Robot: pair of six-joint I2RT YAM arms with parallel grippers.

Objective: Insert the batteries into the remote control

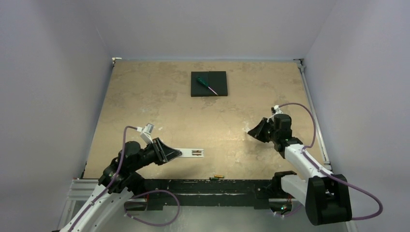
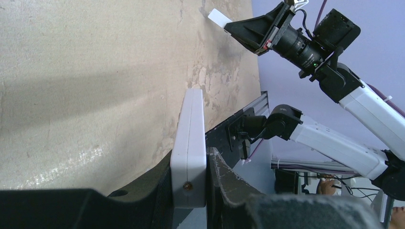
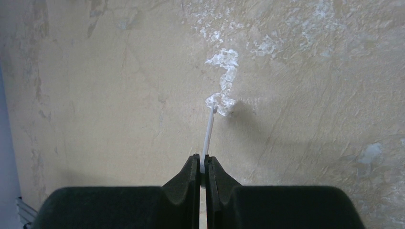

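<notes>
Beige mottled tabletop (image 1: 145,101), lavender walls (image 1: 53,72). Black pad (image 1: 217,82) far centre. Left gripper (image 1: 170,153) clamped on remote control (image 1: 191,153), near-left. Right gripper (image 3: 204,162) pinched tight on thin white cover strip (image 3: 209,129). Loose batteries (image 1: 218,177) at near edge.

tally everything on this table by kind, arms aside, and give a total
remote control: 1, clamped in the left gripper
cover strip: 1, pinched in the right gripper
batteries: 2, it seems, loose at the near edge; any in the remote are too small to count
screwdriver: 1, on the pad
black pad: 1
total: 6
</notes>
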